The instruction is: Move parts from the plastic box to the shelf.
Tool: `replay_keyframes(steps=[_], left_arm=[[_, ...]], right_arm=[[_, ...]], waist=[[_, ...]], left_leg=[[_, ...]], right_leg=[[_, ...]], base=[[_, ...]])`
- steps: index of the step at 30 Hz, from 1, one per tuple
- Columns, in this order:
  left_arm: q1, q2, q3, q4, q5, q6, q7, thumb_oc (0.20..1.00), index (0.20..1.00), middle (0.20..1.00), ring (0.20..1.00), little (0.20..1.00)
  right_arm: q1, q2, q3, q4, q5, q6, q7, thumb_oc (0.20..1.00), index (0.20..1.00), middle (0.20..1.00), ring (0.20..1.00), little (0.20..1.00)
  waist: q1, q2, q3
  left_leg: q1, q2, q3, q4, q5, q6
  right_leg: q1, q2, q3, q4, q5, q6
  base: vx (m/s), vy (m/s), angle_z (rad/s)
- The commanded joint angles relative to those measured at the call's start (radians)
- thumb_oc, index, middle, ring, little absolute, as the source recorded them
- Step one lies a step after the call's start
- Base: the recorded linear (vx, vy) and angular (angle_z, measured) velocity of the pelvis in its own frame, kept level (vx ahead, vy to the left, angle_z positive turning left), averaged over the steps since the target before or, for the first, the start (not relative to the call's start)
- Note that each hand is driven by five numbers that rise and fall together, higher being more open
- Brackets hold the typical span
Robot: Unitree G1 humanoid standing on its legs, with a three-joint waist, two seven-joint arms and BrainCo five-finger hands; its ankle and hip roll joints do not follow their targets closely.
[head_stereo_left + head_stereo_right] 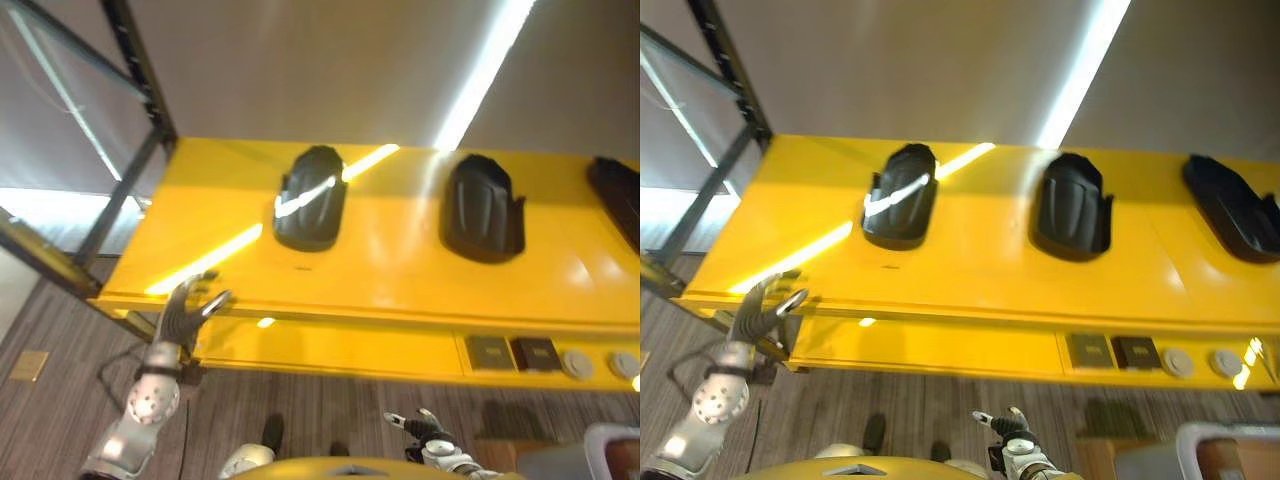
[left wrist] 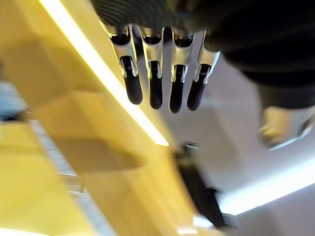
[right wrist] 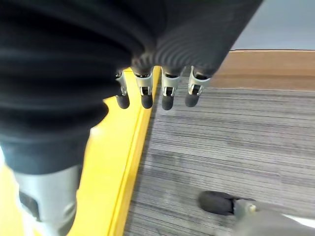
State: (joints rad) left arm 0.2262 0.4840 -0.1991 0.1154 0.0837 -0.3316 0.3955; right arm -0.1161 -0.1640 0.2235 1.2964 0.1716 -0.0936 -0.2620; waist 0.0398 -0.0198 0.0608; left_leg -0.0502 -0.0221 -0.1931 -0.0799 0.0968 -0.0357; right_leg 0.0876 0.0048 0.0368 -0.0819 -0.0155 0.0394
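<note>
My left robot hand (image 1: 188, 308) is raised at the front edge of the yellow shelf (image 1: 400, 270), near its left corner. Its fingers (image 2: 155, 83) are straight and relaxed, released, with nothing between them; whether the tips actually touch the shelf edge I cannot tell. My right robot hand (image 1: 420, 428) hangs low, well below the shelf and over the grey striped carpet (image 3: 231, 147), its fingers (image 3: 167, 96) also loose and holding nothing.

Out from the left robot hand, up and to the right across the shelf top, lies the nearest black part (image 1: 310, 198), a curved moulded cover with a bright light streak across it. Further right, well apart from it, sits a second black part (image 1: 482, 208) of the same kind. Further right again, near the shelf's far end, a third black part (image 1: 1235, 208) rests at an angle.

Below the shelf top, a lower yellow level shows two dark square pieces (image 1: 512, 353) side by side and two small grey round discs (image 1: 600, 364) just beside them, above and to the right of my right robot hand. Behind and left of the left robot hand the shelf's dark metal frame (image 1: 140, 70) rises.

A grey-rimmed container (image 1: 1225, 452) shows at the lower right corner, right of the right robot hand; I cannot tell what it holds.
</note>
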Motion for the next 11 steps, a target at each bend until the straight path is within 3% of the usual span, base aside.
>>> replay_keyframes(steps=[1,5,6,7,11], left_arm=[[0.042,0.013,-0.019,0.141,0.134,0.042,0.081,1.000,1.000,1.000,1.000,1.000],[0.059,-0.068,-0.023,0.492,0.177,0.117,0.086,1.000,1.000,1.000,1.000,1.000],[0.055,-0.071,-0.025,0.498,0.178,0.114,0.089,1.000,1.000,1.000,1.000,1.000],[0.042,-0.113,-0.011,0.638,0.181,0.139,0.098,1.000,1.000,1.000,1.000,1.000],[0.017,-0.213,0.070,0.882,0.066,0.164,0.089,1.000,1.000,1.000,1.000,1.000]], right_arm=[[-0.018,0.031,-0.009,0.040,0.052,-0.037,-0.058,1.000,1.000,1.000,1.000,1.000],[0.004,0.029,-0.016,0.042,0.053,-0.051,-0.073,1.000,1.000,1.000,1.000,1.000],[0.004,0.028,-0.016,0.042,0.053,-0.051,-0.073,1.000,1.000,1.000,1.000,1.000],[0.019,0.027,-0.017,0.053,0.035,-0.049,-0.076,1.000,1.000,1.000,1.000,1.000],[0.039,0.021,-0.017,0.070,-0.006,-0.036,-0.073,1.000,1.000,1.000,1.000,1.000]], waist=[[0.037,-0.045,-0.003],[0.053,-0.045,-0.010],[0.050,-0.043,-0.010],[0.051,-0.045,-0.015],[0.042,-0.043,-0.028]], left_leg=[[-0.001,0.036,-0.021,0.037,-0.111,-0.007],[-0.006,0.022,-0.058,0.053,-0.111,-0.007],[-0.007,0.021,-0.061,0.054,-0.112,-0.007],[-0.009,0.017,-0.072,0.060,-0.113,-0.007],[-0.012,0.013,-0.077,0.063,-0.113,-0.004]], right_leg=[[-0.076,-0.096,-0.032,0.028,-0.012,0.067],[-0.060,-0.098,-0.062,0.038,-0.023,0.064],[-0.059,-0.099,-0.065,0.038,-0.023,0.064],[-0.054,-0.100,-0.075,0.038,-0.024,0.064],[-0.048,-0.102,-0.083,0.028,-0.018,0.065]], base=[[0.02,-0.018,0.38],[0.01,0.008,0.30],[0.00,0.012,0.27],[0.00,0.014,0.23],[0.00,0.025,0.14]])
